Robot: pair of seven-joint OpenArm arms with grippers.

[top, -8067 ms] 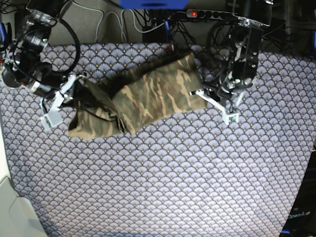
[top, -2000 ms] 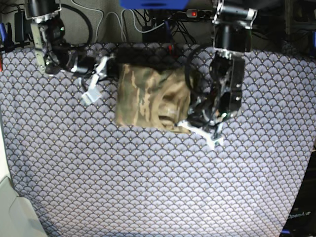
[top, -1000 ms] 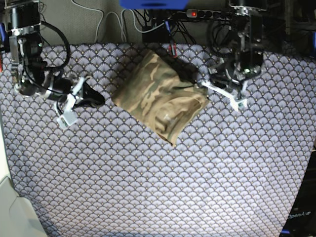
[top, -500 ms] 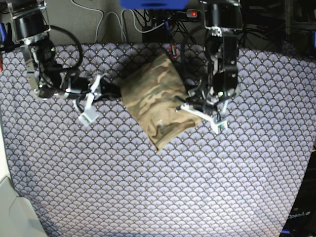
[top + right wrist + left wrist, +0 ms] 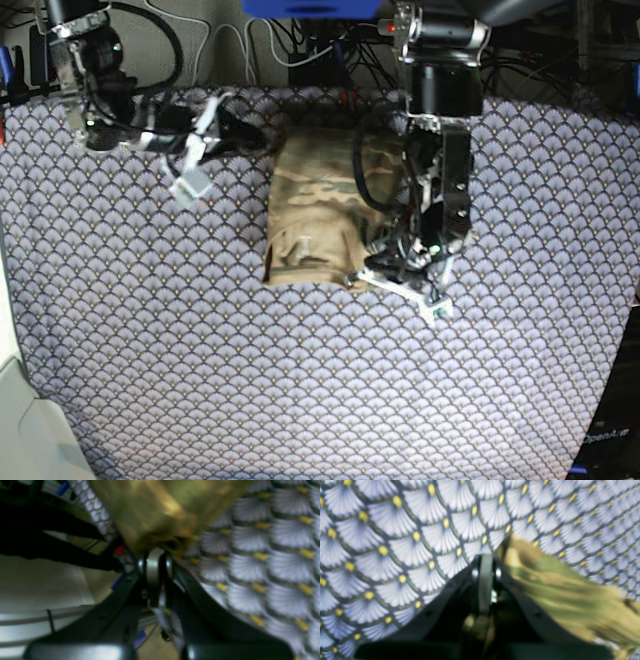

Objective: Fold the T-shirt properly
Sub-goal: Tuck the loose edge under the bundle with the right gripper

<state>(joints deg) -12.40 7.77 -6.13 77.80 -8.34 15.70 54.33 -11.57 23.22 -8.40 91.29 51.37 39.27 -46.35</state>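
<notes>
The camouflage T-shirt [image 5: 318, 212] lies as a compact folded rectangle on the purple scale-patterned tablecloth [image 5: 300, 380], toward the back middle. My left gripper [image 5: 363, 274] is at its front right corner, shut, with a pinch of fabric in the jaws. In the left wrist view the left gripper [image 5: 485, 558] is closed and the T-shirt [image 5: 560, 587] spreads away to the right. My right gripper [image 5: 264, 140] is shut on the back left corner. In the right wrist view the right gripper [image 5: 155, 555] meets the T-shirt [image 5: 160, 507] at its bunched corner.
A power strip [image 5: 420, 28] with a red light, tangled cables and a blue object [image 5: 310, 8] lie beyond the table's back edge. A pale surface [image 5: 20, 420] borders the cloth at front left, and dark equipment [image 5: 610, 440] at front right.
The T-shirt has turned from a tilted diamond to square with the table. My left gripper moved toward the front with its corner; my right gripper moved back and to the right.
</notes>
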